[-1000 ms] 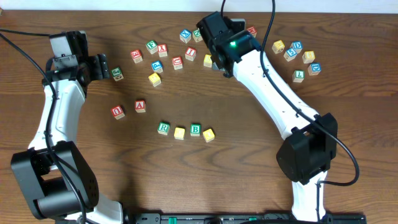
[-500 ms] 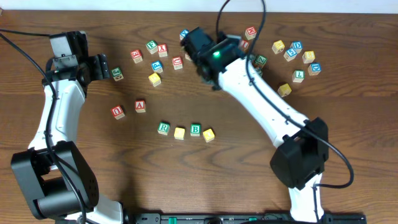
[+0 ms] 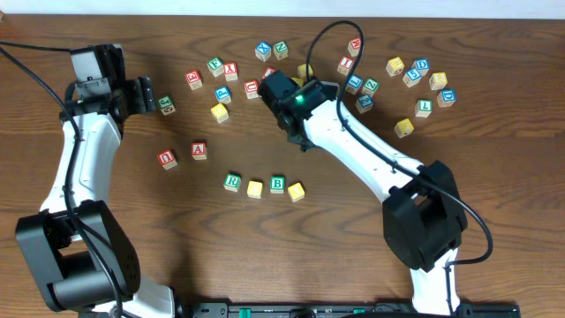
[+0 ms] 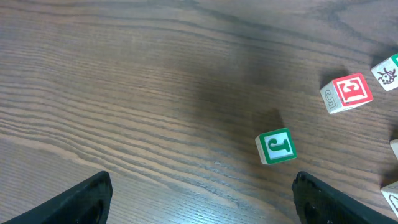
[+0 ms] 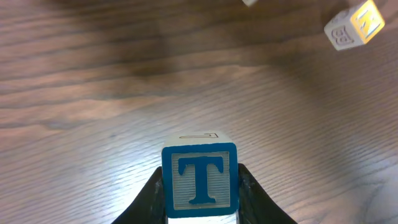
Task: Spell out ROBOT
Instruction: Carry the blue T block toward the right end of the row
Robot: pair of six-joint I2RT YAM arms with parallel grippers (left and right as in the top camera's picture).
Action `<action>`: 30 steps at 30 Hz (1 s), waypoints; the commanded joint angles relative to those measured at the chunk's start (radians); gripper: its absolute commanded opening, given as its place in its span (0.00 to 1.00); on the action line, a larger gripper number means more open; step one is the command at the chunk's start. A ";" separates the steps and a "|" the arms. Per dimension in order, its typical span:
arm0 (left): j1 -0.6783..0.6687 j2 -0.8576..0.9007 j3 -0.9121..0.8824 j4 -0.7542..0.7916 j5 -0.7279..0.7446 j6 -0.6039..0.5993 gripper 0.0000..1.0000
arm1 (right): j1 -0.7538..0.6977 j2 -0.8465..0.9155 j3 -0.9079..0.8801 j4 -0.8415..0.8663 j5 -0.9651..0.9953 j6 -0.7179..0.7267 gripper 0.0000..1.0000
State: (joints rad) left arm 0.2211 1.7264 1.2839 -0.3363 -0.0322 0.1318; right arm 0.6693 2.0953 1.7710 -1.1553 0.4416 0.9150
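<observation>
As the right claw (image 5: 200,194) clamps its flat sides, the wooden cube lettered with a blue T (image 5: 200,174) looks light, rigid and secure.

I see my table (image 3: 494,177) is dark brown wood, its grain plain under a low satin sheen. The T block (image 5: 199,179) looks like pale matt wood with a blue painted face. The left arm (image 3: 75,168) and right arm (image 3: 371,150) have smooth, glossy white plastic shells. The left fingers (image 4: 81,199) are matt black.
</observation>
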 commanded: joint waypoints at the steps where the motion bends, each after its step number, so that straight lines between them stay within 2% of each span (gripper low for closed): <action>1: 0.003 0.000 -0.005 -0.002 -0.003 0.006 0.91 | -0.002 -0.025 -0.018 0.019 -0.007 0.019 0.16; 7: 0.003 0.000 -0.005 -0.002 -0.003 0.006 0.91 | 0.000 -0.025 -0.055 0.040 -0.018 0.012 0.17; 14: 0.003 0.000 -0.005 -0.002 -0.003 0.006 0.91 | 0.001 -0.043 -0.191 0.108 -0.085 0.012 0.16; 22: 0.003 0.000 -0.005 -0.002 -0.002 0.006 0.91 | 0.022 -0.199 -0.372 0.244 -0.104 0.012 0.22; 30: 0.003 0.000 -0.005 -0.003 -0.002 0.006 0.91 | 0.039 -0.273 -0.468 0.259 -0.111 0.013 0.23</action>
State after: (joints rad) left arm 0.2211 1.7264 1.2839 -0.3367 -0.0322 0.1318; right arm 0.6960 1.8412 1.3449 -0.8951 0.3275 0.9138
